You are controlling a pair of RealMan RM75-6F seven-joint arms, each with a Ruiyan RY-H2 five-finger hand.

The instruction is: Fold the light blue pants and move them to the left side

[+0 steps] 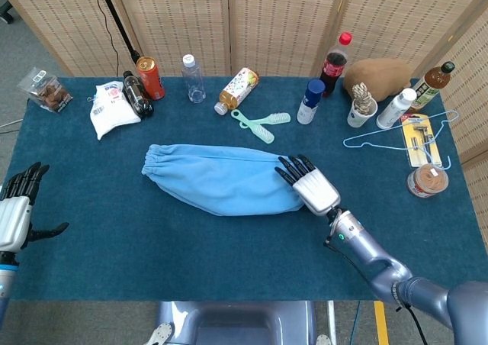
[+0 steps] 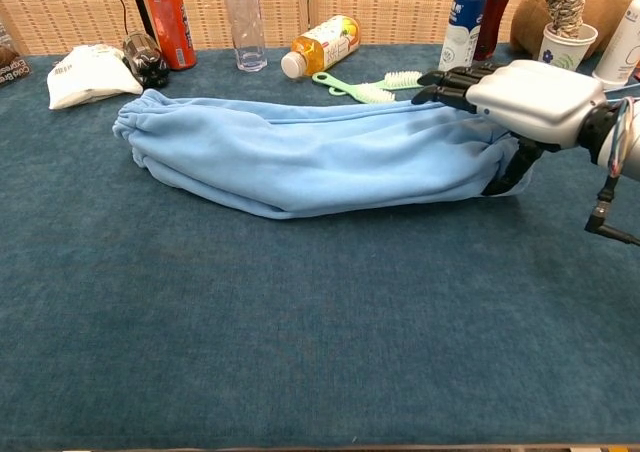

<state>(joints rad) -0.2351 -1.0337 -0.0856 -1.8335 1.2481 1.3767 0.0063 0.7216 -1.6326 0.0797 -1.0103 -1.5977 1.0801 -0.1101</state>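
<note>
The light blue pants (image 1: 217, 178) lie as a long, narrow bundle across the middle of the blue table (image 1: 191, 246), running left to right (image 2: 300, 152). My right hand (image 1: 309, 186) lies over their right end. Its fingers (image 2: 450, 77) stretch flat across the top of the cloth, and the thumb hangs down against the cuff end, which the hand (image 2: 530, 97) hides. My left hand (image 1: 15, 207) hovers at the table's left edge with fingers spread and nothing in it, far from the pants. It appears only in the head view.
Along the back stand a white bag (image 1: 107, 108), a red can (image 1: 150, 78), a clear bottle (image 1: 193, 78), a yellow bottle (image 1: 238, 88), green brushes (image 1: 261, 124), a blue-capped bottle (image 1: 310, 101) and a cola bottle (image 1: 335, 61). At the right are a cup (image 1: 361, 105) and a wire hanger (image 1: 396, 137).
</note>
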